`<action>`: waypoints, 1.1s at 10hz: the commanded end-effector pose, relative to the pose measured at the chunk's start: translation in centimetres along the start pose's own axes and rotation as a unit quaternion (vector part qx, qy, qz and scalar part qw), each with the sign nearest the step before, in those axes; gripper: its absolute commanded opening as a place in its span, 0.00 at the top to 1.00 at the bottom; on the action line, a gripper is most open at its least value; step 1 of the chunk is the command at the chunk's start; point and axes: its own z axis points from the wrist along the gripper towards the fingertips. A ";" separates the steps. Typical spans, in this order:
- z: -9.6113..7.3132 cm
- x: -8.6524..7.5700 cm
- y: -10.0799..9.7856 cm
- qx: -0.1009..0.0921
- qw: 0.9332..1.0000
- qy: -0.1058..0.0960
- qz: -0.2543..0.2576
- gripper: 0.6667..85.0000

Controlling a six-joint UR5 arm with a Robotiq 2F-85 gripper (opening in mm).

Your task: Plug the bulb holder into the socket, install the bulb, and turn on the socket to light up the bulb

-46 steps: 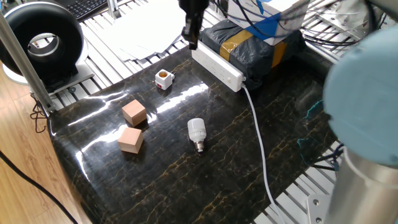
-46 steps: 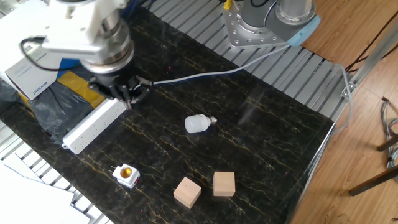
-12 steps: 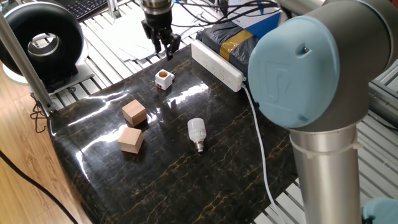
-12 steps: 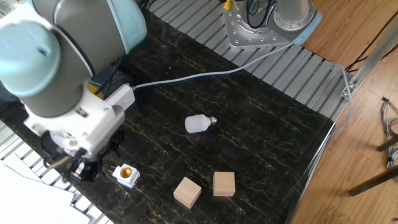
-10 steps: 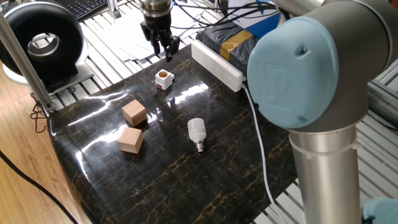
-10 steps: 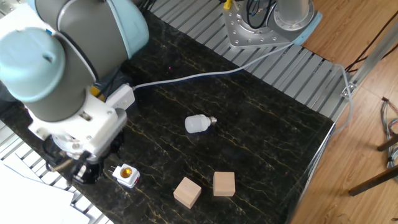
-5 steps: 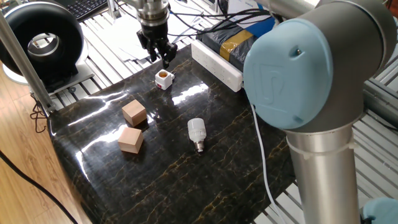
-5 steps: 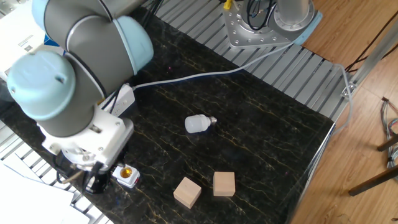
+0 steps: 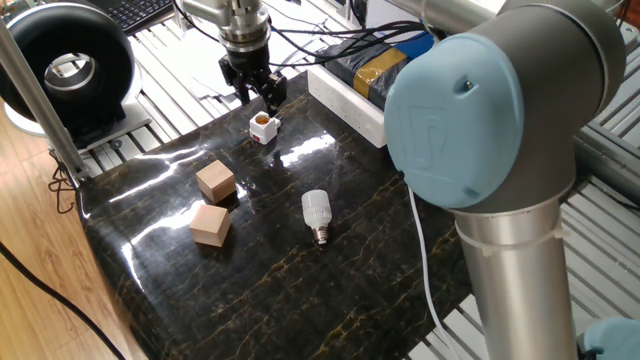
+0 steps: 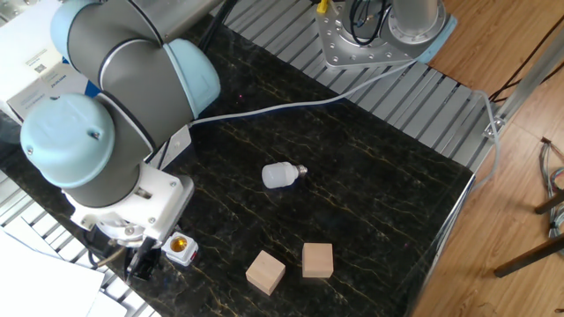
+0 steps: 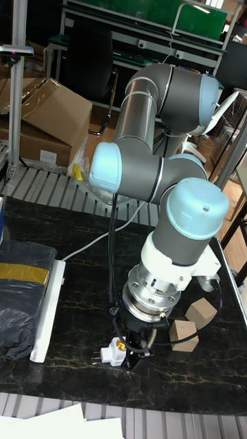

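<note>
Hovering over the small white cube bulb holder [image 9: 263,127] with orange-brown opening: gripper [image 9: 259,98], black fingers spread, nothing held. Holder sits upright on the dark marble worktop [image 9: 300,270], at its far edge. Left to right: two tan wooden cubes [image 9: 213,203], then white cylindrical bulb [image 9: 317,214] with silver screw base lying mid-worktop, then long white power strip socket [image 9: 345,100] beside the dark wrapped box [image 9: 385,70], cable trailing forward.

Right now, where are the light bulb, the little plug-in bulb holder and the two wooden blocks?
bulb [image 9: 316,211]: two fixed views, white body.
bulb holder [image 9: 263,127]: all three fixed views, white side.
wooden blocks [image 9: 215,182]: all three fixed views, farther block's top.
</note>
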 end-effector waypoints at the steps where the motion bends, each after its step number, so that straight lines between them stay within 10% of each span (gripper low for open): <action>1: 0.7 -0.8 0.1 0.005 1.000 -0.018 -0.001 0.20; 11: 2.8 -0.9 0.7 0.020 0.999 -0.007 0.028 0.28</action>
